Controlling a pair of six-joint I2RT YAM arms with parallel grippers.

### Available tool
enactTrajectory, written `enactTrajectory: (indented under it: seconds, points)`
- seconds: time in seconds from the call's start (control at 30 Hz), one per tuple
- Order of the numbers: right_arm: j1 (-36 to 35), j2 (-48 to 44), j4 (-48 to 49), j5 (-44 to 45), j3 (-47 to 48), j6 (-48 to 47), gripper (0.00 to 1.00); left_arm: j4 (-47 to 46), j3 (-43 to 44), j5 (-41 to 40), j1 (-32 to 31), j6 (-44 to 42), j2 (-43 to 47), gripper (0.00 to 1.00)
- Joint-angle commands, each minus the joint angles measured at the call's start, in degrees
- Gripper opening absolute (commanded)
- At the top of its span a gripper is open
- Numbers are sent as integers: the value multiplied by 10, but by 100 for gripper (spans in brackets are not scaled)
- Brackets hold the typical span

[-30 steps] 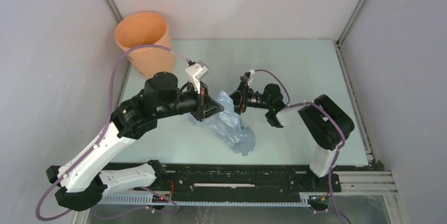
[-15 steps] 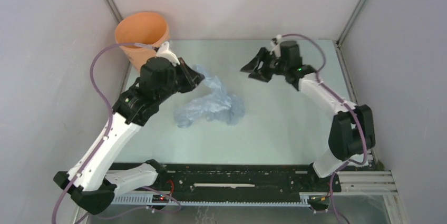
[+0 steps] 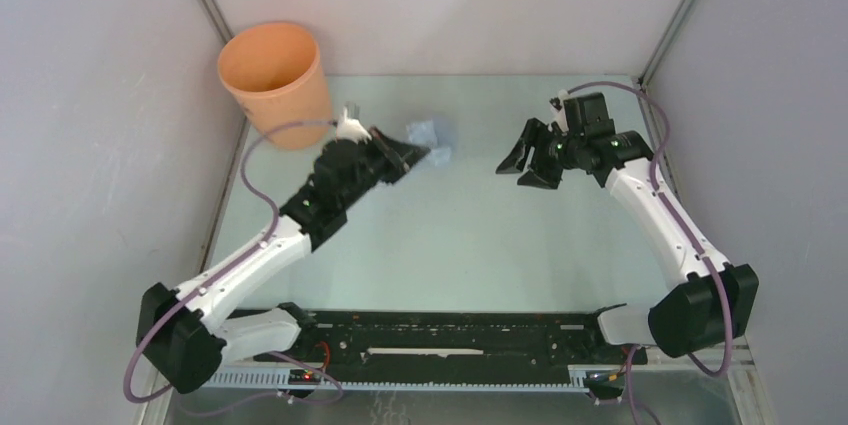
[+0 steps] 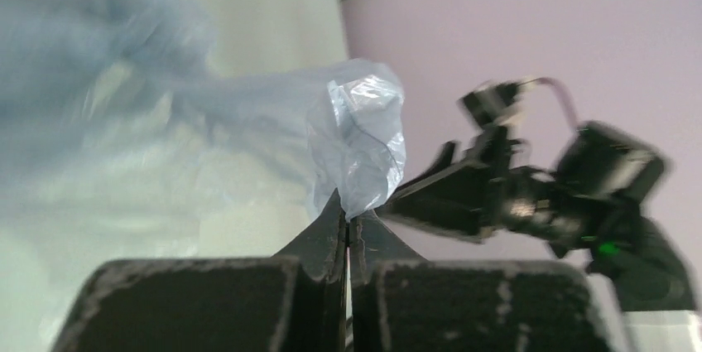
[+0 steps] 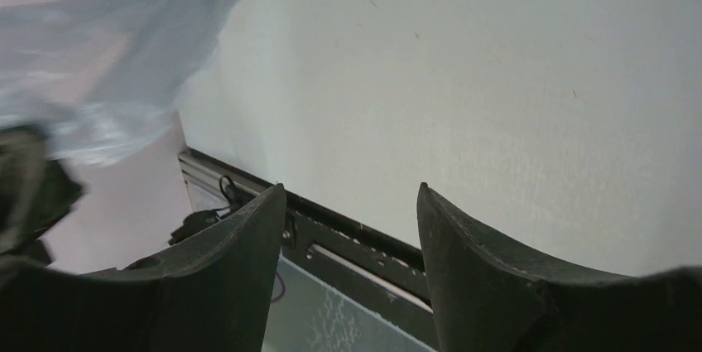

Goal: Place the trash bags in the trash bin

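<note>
The orange trash bin [image 3: 275,80] stands upright at the far left corner, its mouth open. My left gripper [image 3: 405,155] is to the right of the bin, shut on the pale blue-grey trash bag [image 3: 428,135]. Only a small bunch of film shows past the fingers from above. In the left wrist view my left gripper [image 4: 348,215] pinches a fold of the bag [image 4: 360,145], and the rest trails off blurred to the left. My right gripper [image 3: 520,167] is open and empty, apart from the bag to its left. In the right wrist view my right gripper [image 5: 352,190] holds nothing, and the bag [image 5: 108,54] shows blurred at upper left.
The pale green table [image 3: 480,235] is walled by grey panels at the back and both sides. A black rail [image 3: 450,330] with cables runs along the near edge. The right arm also shows in the left wrist view [image 4: 530,195].
The bag has left the middle of the table, lifted with my left gripper, which moved farther back and stretched out. My right gripper has moved a little right and farther back, still open.
</note>
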State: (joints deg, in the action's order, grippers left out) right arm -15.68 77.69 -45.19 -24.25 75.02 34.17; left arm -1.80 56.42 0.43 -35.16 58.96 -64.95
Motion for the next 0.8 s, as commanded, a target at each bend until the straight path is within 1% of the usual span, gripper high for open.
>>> enactTrajectory:
  seconds: [0.0,0.03,0.07,0.13,0.2,0.27,0.33,0.43,0.53,0.57,0.63,0.7,0.77]
  points:
    - [11,-31,-40,11,-48,-12,69,-150,-172,-21,-28,119,-17,0]
    - [16,-38,-41,9,-63,-11,69,-173,-194,-10,-33,129,-38,1]
    - [19,-46,-39,7,-79,-10,69,-182,-203,13,-39,132,-57,4]
    - [25,-70,-27,4,-117,-8,69,-182,-195,45,-53,120,-97,13]
    - [34,-91,-4,-4,-148,-2,71,-172,-175,69,-73,93,-113,21]
    - [42,-100,16,-15,-167,1,71,-120,-145,84,-93,50,-114,35]
    - [44,-91,21,-19,-169,1,71,-66,-123,102,-109,-5,-106,53]
    - [32,-61,35,-22,-171,3,72,37,-117,106,-113,-82,-52,80]
    - [-2,-31,73,-30,-170,22,73,124,-109,122,-109,-151,11,95]
    - [-14,-21,92,-37,-170,35,73,153,-103,129,-109,-177,26,99]
    - [-38,-5,131,-37,-170,66,74,240,-77,128,-108,-237,43,100]
    - [-65,6,152,-19,-169,89,75,315,-58,89,-107,-266,65,100]
    - [-93,14,154,18,-157,101,75,356,-50,44,-90,-266,101,100]
